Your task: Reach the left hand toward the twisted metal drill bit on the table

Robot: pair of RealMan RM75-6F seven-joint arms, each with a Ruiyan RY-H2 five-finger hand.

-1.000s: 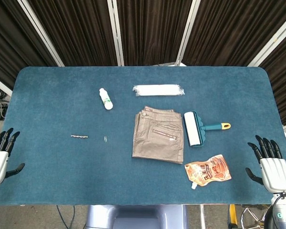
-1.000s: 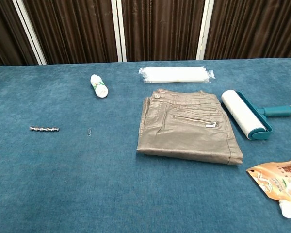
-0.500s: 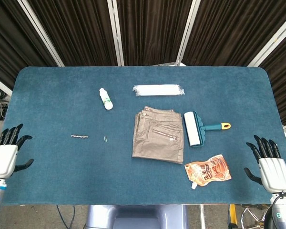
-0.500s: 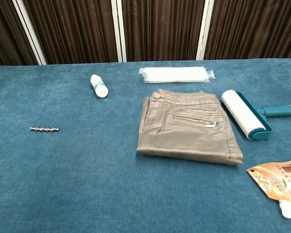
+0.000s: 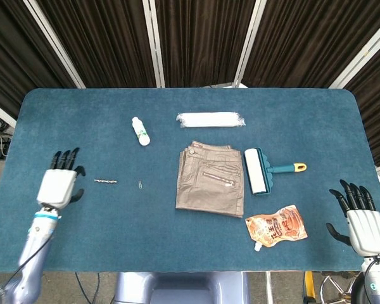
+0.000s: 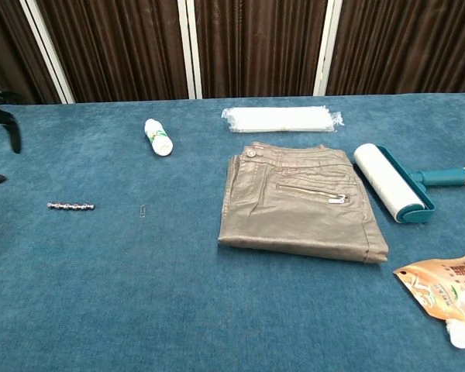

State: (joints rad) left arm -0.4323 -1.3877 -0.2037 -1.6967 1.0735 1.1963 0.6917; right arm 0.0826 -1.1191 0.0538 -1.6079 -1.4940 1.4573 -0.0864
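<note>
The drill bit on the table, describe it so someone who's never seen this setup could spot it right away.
Start at the folded brown trousers in the middle of the blue table and look toward the robot's left hand. Between them lie a tiny paper clip and, nearer the hand, the drill bit. It is a thin, straight, silvery rod with a twisted, beaded look, longer than the clip.

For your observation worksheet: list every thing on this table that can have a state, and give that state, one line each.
left hand: open, fingers spread, beside the drill bit
right hand: open
drill bit: lying flat, untouched
white bottle: lying down, capped
trousers: folded
lint roller: lying flat
orange pouch: flat, capped
</note>
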